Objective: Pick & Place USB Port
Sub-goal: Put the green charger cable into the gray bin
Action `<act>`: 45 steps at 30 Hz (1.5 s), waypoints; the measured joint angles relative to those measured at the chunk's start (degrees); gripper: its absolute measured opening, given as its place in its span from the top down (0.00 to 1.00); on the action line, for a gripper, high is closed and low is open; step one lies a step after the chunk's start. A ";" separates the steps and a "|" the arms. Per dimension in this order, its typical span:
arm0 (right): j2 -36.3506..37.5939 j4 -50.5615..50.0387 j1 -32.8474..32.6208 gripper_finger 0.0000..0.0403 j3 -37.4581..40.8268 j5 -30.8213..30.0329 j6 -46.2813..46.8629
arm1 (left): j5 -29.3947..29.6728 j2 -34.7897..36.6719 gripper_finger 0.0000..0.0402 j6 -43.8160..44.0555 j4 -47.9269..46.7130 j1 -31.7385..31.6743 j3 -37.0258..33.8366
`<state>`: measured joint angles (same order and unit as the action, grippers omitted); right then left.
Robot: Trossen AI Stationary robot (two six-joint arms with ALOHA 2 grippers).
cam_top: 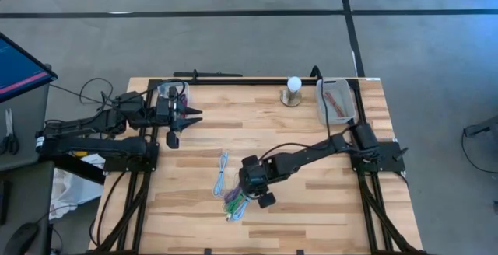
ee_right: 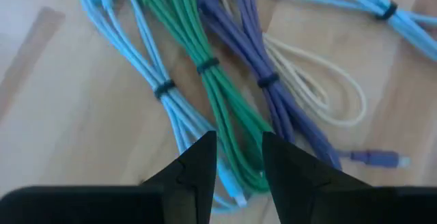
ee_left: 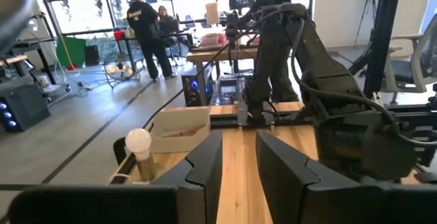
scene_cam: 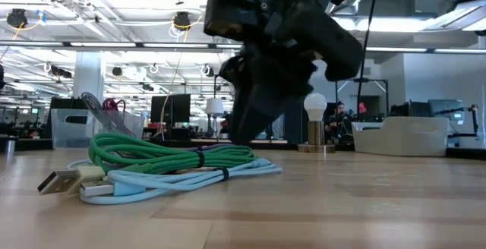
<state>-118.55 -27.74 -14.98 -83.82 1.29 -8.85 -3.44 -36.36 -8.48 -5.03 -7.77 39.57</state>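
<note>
Right gripper (ee_right: 237,157) hangs over the bundled USB cables, fingers parted and empty, a narrow gap showing between them.

In the high view its arm covers part of the bundle; green cable (ee_right: 212,80), light blue cable (ee_right: 147,67) and purple cable (ee_right: 256,53) lie side by side mid-table. Left gripper (cam_top: 191,116), released, waits at the far left edge. A white bin (cam_top: 336,102) and a bulb (cam_top: 293,85) stand apart at the back.

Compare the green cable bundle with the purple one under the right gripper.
The green cable bundle lies directly ahead of the right gripper, in line with the gap between its fingers; the purple cable bundle lies beside that line. A plug shows on the purple bundle's end, none on the green. Both are coiled, bound with a dark tie, lying on the table.
</note>
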 joint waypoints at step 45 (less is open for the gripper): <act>-2.11 -14.20 2.12 1.00 -13.15 0.18 -3.59 | 0.02 -1.16 0.78 0.23 -0.57 -0.02 -0.04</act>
<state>-120.65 -41.93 -12.86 -96.97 1.48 -12.45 -3.42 -37.52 -8.25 -5.59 -7.79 39.53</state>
